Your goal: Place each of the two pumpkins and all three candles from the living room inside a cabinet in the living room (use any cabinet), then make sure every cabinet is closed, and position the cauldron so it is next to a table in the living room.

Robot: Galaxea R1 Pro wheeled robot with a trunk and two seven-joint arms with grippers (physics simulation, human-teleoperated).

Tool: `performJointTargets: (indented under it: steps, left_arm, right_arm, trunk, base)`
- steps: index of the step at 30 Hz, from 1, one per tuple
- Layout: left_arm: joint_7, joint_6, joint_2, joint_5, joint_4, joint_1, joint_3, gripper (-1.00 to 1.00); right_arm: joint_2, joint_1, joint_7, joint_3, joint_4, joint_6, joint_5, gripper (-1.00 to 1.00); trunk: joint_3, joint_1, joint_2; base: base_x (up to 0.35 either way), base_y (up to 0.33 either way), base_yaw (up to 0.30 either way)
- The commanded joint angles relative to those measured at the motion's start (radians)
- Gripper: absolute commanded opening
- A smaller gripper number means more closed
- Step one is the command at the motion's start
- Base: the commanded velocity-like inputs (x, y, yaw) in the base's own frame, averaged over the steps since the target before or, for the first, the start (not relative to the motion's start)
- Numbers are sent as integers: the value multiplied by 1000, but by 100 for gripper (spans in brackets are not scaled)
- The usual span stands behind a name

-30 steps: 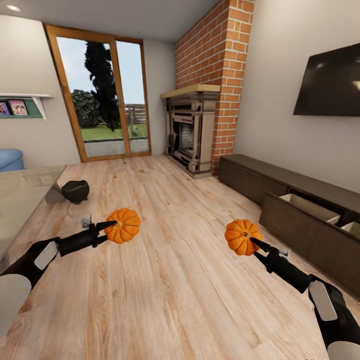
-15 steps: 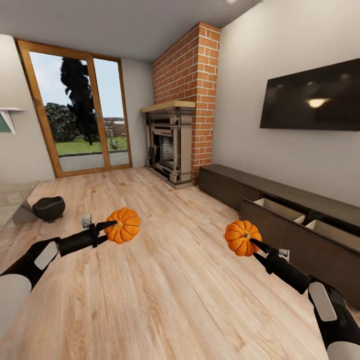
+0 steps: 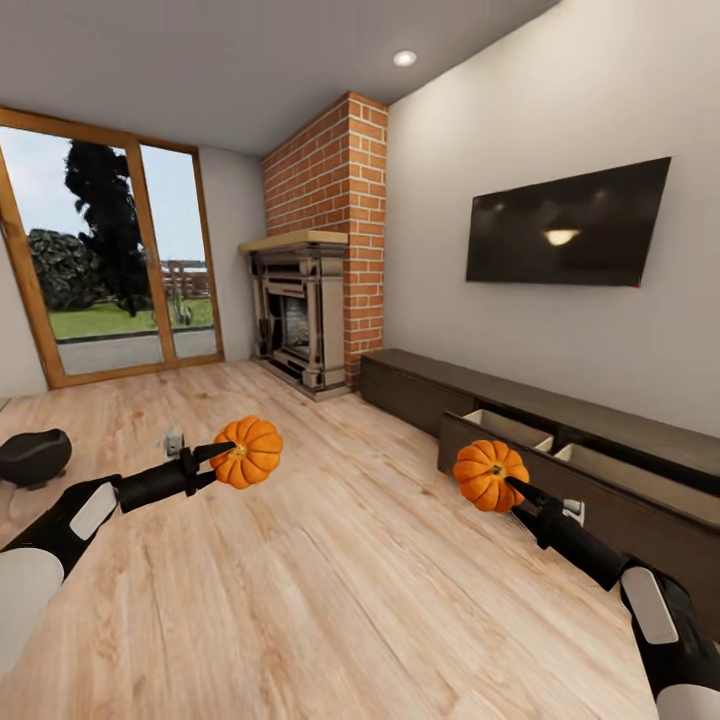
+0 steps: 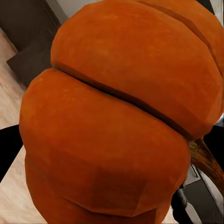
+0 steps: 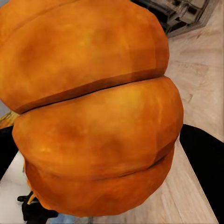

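Two bright-orange ribbed pumpkins are held off the wooden floor, one clamped in the left gripper (image 3: 222, 458) — the left pumpkin (image 3: 248, 451), seen close in the left wrist view (image 4: 116, 116) with its brown stem at one side — and the right pumpkin (image 3: 489, 474) clamped in the right gripper (image 3: 510, 487), also close up (image 5: 93, 112). The long dark-brown cabinet (image 3: 500, 415) stands along the wall under the television with its pull-out fronts drawn open, pale interiors showing, just beyond the right pumpkin. The round black cauldron (image 3: 32, 456) sits on the floor well apart from the cabinet, at the left edge.

no readable text, no labels, no brands, no numbers, no signs on anything in view
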Motion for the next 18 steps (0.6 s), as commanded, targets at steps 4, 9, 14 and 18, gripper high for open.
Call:
performJointTargets:
  steps: [4,9,14,18]
  left_arm:
    - [-21,6,2,14,0,-1,-17,-100]
    - [-25,6,2,14,0,-1,-21,-100]
    - [-26,6,2,14,0,-1,-21,-100]
    - [-26,6,2,14,0,-1,-21,-100]
  right_arm:
    - [0,-1,2,-10,2,10,-9,-100]
    - [1,-1,2,-12,2,10,-9,-100]
    - [1,-1,2,-13,3,10,-10,-100]
    - [1,-1,2,-16,5,10,-10,-100]
  trunk:
    - [18,-2,0]
    - [41,-4,2]
    - [65,-7,3]
    - [84,-8,4]
  base:
    - [0,0,-269]
    - [0,0,-269]
    - [0,0,-269]
    - [0,0,-268]
